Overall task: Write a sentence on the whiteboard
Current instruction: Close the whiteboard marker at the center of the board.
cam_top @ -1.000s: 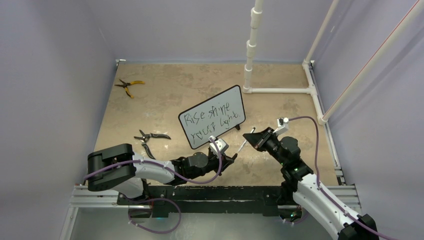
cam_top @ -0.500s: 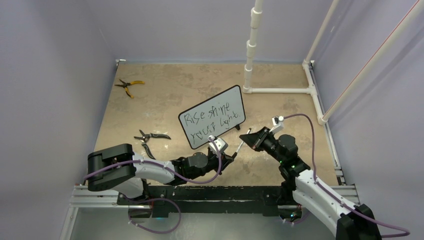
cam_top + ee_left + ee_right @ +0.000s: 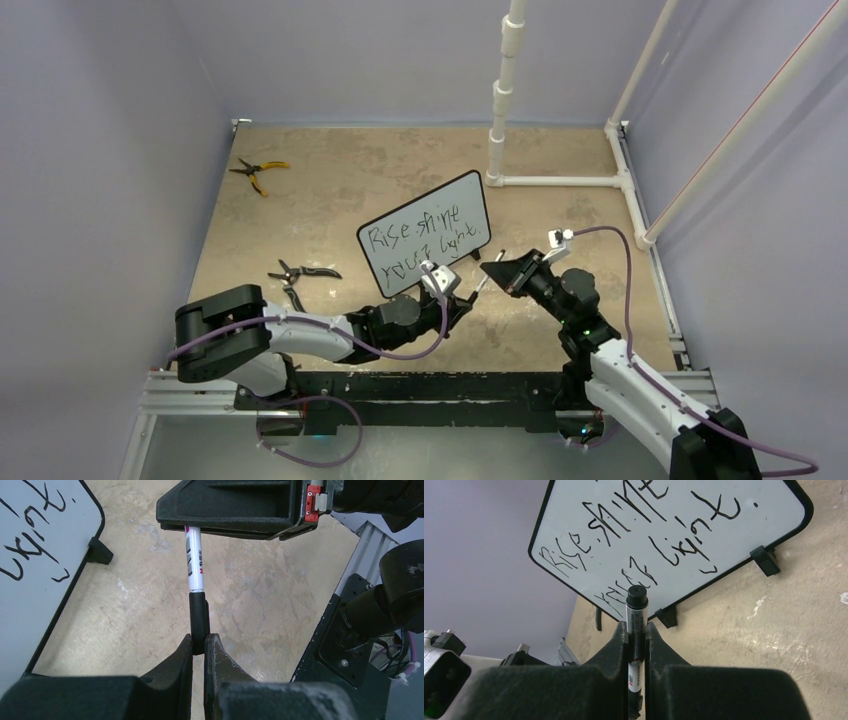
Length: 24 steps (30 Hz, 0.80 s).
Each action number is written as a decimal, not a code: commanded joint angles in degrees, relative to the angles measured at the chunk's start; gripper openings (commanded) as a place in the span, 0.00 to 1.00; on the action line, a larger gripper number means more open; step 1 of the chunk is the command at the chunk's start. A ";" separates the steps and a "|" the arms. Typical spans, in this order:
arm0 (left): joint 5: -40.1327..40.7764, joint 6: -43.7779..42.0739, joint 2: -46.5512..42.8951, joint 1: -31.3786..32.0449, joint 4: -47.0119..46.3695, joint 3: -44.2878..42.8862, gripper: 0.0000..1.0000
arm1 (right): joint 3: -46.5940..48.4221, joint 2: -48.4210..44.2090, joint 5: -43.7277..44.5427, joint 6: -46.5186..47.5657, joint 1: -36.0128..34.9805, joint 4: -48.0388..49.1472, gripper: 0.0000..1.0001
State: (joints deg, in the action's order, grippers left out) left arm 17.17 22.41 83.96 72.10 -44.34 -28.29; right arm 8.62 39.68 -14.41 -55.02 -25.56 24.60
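Top external view: we find the whiteboard (image 3: 472, 198) standing on its feet just beyond both arms, its face tilted toward them. The sentence (image 3: 421, 233) runs across it in two slanted lines, and we judge the writing complete or nearly so

Left wrist view: the left gripper (image 3: 199, 642) is closed on the black end piece (image 3: 198, 615) of the marker (image 3: 195, 562), by our judgement its cap

Right wrist view: the right gripper (image 3: 636, 628) is clamped on the same marker's white barrel, with a second black end projecting toward the board

We note the governing relation. The marker's long axis runs straight from one claw to the other, near the board's right-hand foot, and the board lies beyond and to the left of both. We judge that any pulling apart or seating of the end piece must travel along that axis; sideways drift risks striking the board
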 commanded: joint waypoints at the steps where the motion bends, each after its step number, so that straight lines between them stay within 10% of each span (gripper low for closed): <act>1: -0.13 -1.89 -0.39 -2.47 -3.04 -4.86 0.00 | -0.87 -0.49 -3.39 0.01 -0.45 -0.28 0.00; 5: -4.77 0.20 -2.04 -3.97 0.09 -5.33 0.00 | -0.63 -1.05 -2.41 -0.08 -0.45 -0.93 0.00; 11: -9.67 1.45 -6.99 -4.33 11.36 -5.72 0.40 | -0.27 -2.40 -0.16 0.26 -0.43 -3.21 0.00; 24: -15.76 2.28 -5.35 -4.60 26.30 -12.17 0.66 | 0.21 -2.86 -1.15 0.99 -0.41 -1.86 0.00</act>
State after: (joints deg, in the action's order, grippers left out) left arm 4.93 23.44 76.29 67.85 -21.45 -36.38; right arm 8.23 36.99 -13.52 -55.00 -25.87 20.56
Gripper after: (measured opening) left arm 0.648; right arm 0.069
